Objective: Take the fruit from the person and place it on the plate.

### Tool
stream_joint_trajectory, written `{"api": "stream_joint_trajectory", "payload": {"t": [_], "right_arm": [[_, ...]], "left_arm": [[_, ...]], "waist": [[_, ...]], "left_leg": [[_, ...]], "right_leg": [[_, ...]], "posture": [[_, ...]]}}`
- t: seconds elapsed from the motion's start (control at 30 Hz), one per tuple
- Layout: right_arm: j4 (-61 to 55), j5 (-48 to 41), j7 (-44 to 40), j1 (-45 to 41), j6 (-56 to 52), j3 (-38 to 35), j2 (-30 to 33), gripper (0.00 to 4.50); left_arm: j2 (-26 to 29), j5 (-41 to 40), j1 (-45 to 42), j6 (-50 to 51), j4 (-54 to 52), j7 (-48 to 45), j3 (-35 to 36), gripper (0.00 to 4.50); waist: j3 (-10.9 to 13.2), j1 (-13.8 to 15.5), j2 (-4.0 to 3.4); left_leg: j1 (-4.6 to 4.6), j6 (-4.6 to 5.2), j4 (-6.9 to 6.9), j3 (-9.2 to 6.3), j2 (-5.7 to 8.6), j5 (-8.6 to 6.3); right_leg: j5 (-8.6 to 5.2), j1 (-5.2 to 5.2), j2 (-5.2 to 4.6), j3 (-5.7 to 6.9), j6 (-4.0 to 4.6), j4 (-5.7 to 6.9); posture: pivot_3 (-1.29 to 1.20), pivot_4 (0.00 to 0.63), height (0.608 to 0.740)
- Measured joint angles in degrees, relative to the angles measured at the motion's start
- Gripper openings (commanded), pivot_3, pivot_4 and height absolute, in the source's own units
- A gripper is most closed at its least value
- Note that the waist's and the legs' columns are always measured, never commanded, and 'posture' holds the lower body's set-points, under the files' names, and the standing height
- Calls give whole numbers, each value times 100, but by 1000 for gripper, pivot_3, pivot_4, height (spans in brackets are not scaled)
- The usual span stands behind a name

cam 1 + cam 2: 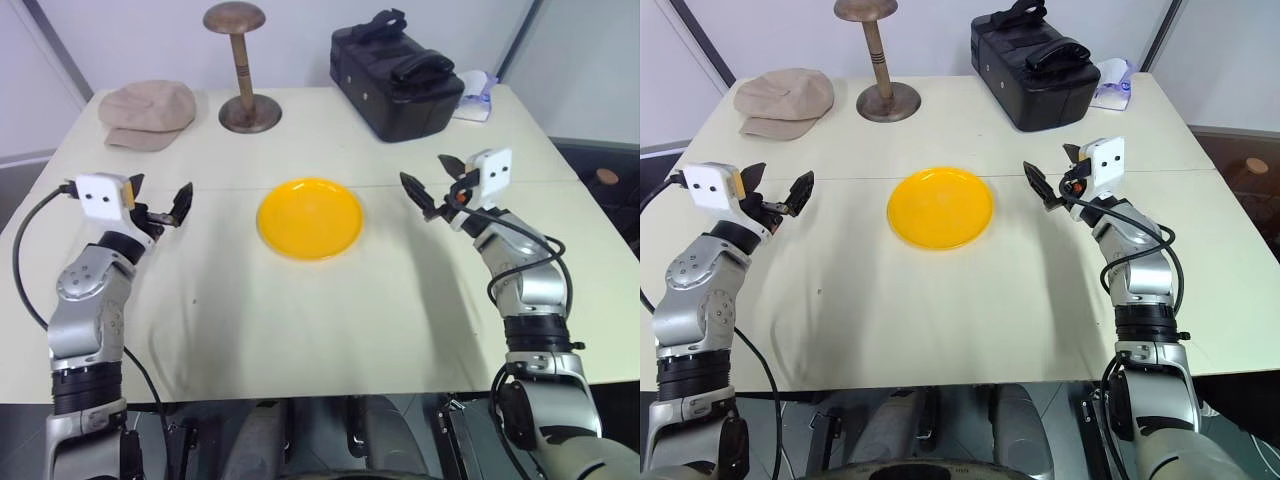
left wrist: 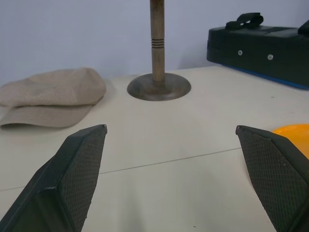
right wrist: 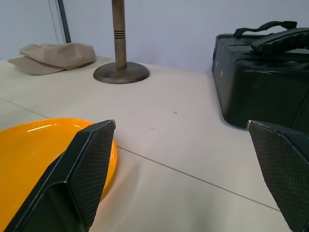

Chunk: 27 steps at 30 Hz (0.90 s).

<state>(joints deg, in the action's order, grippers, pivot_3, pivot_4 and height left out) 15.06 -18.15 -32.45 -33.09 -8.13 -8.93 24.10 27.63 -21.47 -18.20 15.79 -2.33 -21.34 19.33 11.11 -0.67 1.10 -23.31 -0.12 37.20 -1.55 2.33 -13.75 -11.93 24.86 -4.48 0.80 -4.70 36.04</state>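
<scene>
The round yellow plate [image 1: 310, 218] lies empty in the middle of the white table. My left gripper [image 1: 160, 195] hovers to the plate's left, open, with nothing between its fingers. On the plate's right side my right gripper [image 1: 430, 172] is also held above the table, open and empty. In the right wrist view the plate [image 3: 43, 154] sits just beyond one black finger [image 3: 82, 179]. The left wrist view catches the plate's edge [image 2: 292, 133] beside a finger [image 2: 275, 169]. The fruit and the person are out of view.
A beige cap [image 1: 148, 113] lies at the table's far left. A wooden stand [image 1: 240, 70] with a round base is behind the plate. A black bag [image 1: 395, 80] sits at the far right, with a small white item [image 1: 475, 100] beside it.
</scene>
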Motion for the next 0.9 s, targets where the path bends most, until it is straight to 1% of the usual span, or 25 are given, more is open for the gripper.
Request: {"api": "stream_joint_trajectory", "payload": {"t": [0.9], "right_arm": [[0,-2,2,46,-1,0,-2,4500]], "left_arm": [[-13,-40,61,-4,4,0,58,4483]], "waist": [[0,1,0]], "left_leg": [[0,0,0,0,0,0]], "right_leg": [[0,0,-2,0,0,0]], "posture": [[0,150,740]]}}
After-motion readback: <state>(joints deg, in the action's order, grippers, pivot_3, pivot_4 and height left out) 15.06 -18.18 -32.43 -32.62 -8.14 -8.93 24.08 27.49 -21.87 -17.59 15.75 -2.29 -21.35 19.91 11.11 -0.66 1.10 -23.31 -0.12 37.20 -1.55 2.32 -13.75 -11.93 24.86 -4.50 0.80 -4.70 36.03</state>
